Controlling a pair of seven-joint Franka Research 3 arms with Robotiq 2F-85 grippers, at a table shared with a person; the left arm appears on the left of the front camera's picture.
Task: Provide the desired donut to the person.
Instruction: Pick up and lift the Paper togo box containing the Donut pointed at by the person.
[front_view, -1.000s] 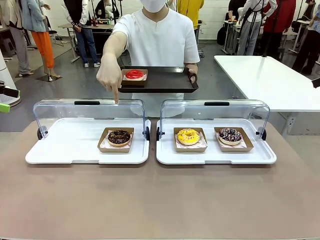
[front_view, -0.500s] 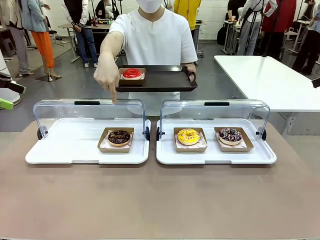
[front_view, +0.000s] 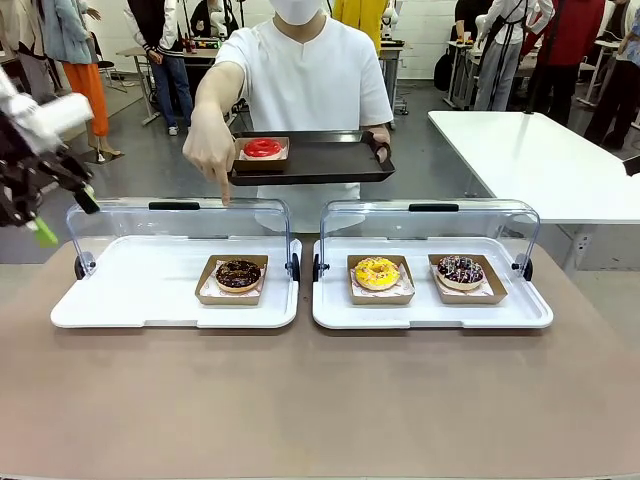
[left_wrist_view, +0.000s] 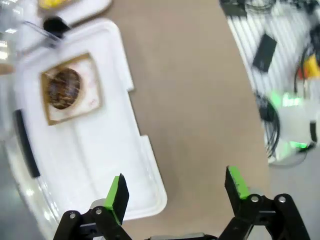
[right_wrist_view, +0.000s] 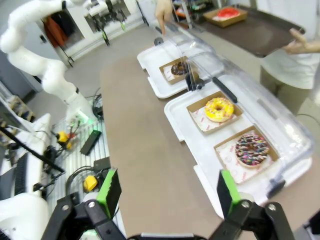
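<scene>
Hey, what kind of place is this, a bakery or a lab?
Probably a robotics lab staged as a donut counter: a white robot arm and loose cables sit beside the table, where lidded display trays hold donuts.

brown table (front_view: 320, 400) fills 6 o'clock | left white tray (front_view: 130, 290) at 9 o'clock, right white tray (front_view: 522, 312) at 3 o'clock, side by side, narrow gap between | left clear lid (front_view: 120, 225), right clear lid (front_view: 480, 228), both swung up at far edge, black handle on top | white side table (front_view: 530, 150) at 2 o'clock, apart | cables (right_wrist_view: 70, 172) on ribbed metal base plate, 8 o'clock in right wrist view
</scene>
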